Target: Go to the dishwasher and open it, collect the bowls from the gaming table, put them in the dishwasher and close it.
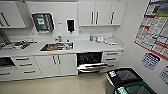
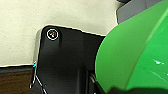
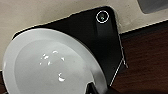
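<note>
Head view shows an office kitchenette with white cabinets and a pale bench [image 1: 82, 46] running across the middle of the frame, a steel sink [image 1: 57, 46] set into it. Below the bench, right of centre, the dishwasher [image 1: 89, 62] stands open: a dark interior above, its stainless-steel door [image 1: 92, 67] dropped forward and low. In the lower right corner sit two bins, one with a dark lid [image 1: 124, 75] and one with a green rim [image 1: 135, 88]. Left wrist view has a bright green bowl [image 2: 135, 52] large on the right side of the frame; right wrist view has a white bowl [image 3: 50, 63] in the lower left. Each bowl seems carried at its own arm's jaws, but whether those jaws are clamped or apart cannot be told. Judged risks: a loose hold could let a bowl slip onto the floor during the approach, and the lowered door juts out where the base could strike it; the bins crowd the right side. Posters [image 1: 155, 27] at upper right and a blue notice [image 1: 150, 60] below them carry print too blurred to read; no brand is legible.
</note>
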Robot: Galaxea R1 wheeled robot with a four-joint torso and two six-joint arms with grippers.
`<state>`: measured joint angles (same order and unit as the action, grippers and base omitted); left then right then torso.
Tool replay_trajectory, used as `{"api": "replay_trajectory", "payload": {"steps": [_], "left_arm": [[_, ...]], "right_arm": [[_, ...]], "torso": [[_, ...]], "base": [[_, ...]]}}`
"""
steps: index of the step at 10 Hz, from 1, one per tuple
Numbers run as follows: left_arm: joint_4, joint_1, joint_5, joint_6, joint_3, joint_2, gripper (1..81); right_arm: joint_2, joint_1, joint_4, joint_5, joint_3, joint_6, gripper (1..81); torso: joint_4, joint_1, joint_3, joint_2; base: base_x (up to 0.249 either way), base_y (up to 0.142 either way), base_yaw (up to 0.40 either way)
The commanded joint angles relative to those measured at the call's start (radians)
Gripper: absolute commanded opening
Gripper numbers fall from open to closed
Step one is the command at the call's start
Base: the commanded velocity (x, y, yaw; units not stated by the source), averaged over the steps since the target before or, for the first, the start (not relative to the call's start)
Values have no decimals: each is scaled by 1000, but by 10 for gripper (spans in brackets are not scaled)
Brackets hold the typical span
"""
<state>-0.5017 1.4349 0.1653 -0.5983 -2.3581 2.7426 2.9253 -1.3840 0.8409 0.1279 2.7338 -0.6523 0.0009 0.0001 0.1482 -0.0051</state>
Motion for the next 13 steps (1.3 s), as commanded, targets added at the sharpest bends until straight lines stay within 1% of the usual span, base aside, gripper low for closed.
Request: {"api": "replay_trajectory", "payload": {"steps": [1, 6, 13], "left_arm": [[-12, -38, -27, 5, 8, -18, 10], [-12, -38, -27, 5, 8, -18, 10], [-12, -38, -27, 5, 11, -18, 10]], "right_arm": [[-12, 50, 1, 87, 1, -1, 10], [-13, 49, 1, 87, 1, -1, 10], [-12, 45, 1, 87, 1, -1, 10]], "torso": [[0, 0, 0, 0], [0, 0, 0, 0], [0, 0, 0, 0]], "base": [[110, 66, 0], [95, 73, 0], [86, 90, 0]]}}
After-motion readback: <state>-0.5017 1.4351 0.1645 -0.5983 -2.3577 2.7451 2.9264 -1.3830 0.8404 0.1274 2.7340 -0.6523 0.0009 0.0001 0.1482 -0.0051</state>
